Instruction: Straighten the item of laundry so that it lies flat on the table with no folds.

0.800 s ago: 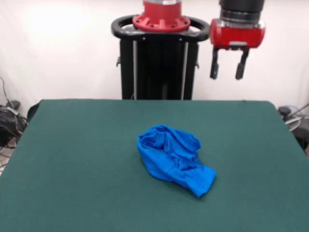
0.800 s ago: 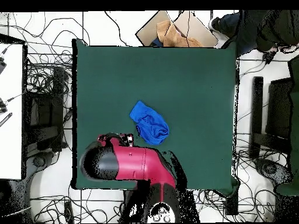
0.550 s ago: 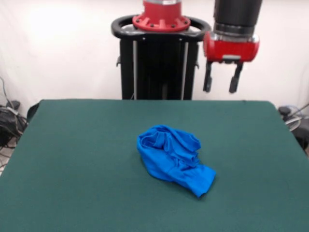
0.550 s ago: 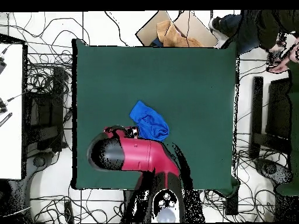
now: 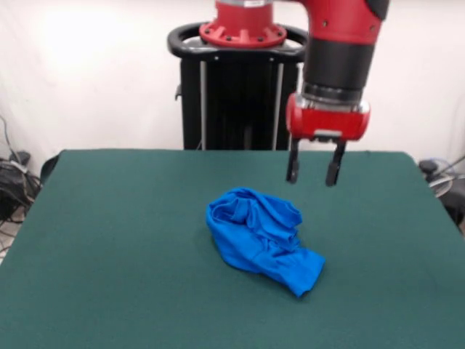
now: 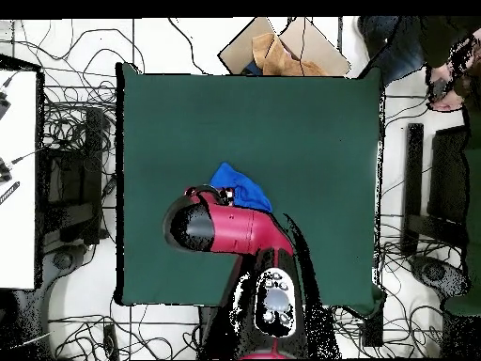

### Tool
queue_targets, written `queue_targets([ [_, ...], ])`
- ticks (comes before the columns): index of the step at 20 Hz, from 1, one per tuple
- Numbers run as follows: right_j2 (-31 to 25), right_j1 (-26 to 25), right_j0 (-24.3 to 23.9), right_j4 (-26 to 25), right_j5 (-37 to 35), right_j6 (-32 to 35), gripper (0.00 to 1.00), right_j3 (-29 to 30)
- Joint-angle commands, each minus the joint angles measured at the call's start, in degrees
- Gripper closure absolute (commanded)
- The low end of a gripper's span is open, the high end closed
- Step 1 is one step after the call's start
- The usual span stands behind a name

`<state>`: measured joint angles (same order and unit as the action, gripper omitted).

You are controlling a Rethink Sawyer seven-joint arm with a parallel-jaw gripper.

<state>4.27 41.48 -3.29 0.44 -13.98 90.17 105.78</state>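
White wall behind, cables trailing off the sides, and the big green table [image 5: 109, 240] is filling most of the front view; you are looking at the blue T-shirt [image 5: 260, 236] sitting bunched in a heap near the middle of that table, no print showing, only creases and one flap sticking out toward the near edge of the table. In the overhead view the T-shirt [image 6: 240, 187] is half covered by the arm. The gripper [image 5: 314, 167] is hanging above and just behind the T-shirt, off its far right side, not touching it, with its two black fingers [image 5: 293, 166] spread apart and nothing between them. You are dealing with thin soft cloth here: probably very light, limp, no stiffness at all, likely dragging on the felt rather than sliding freely, and nothing breakable. A pinch in the middle of the heap would probably just lift the whole wad, so you are better off going for an outer edge, most likely that loose flap at the T-shirt's near right corner, or a ridge of fold on top, and pulling outward from the heap. A person [image 6: 442, 47] is showing at the overhead view's corner, well apart from the T-shirt.
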Motion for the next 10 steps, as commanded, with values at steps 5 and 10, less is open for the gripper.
queue_targets([
  [5, 2.6, -7.6, 2.8, 2.7, 5.6, 14.1, 0.00, -2.8],
  [10, 0.5, -8.8, 0.6, 2.3, 7.5, 12.7, 0.00, -2.6],
])
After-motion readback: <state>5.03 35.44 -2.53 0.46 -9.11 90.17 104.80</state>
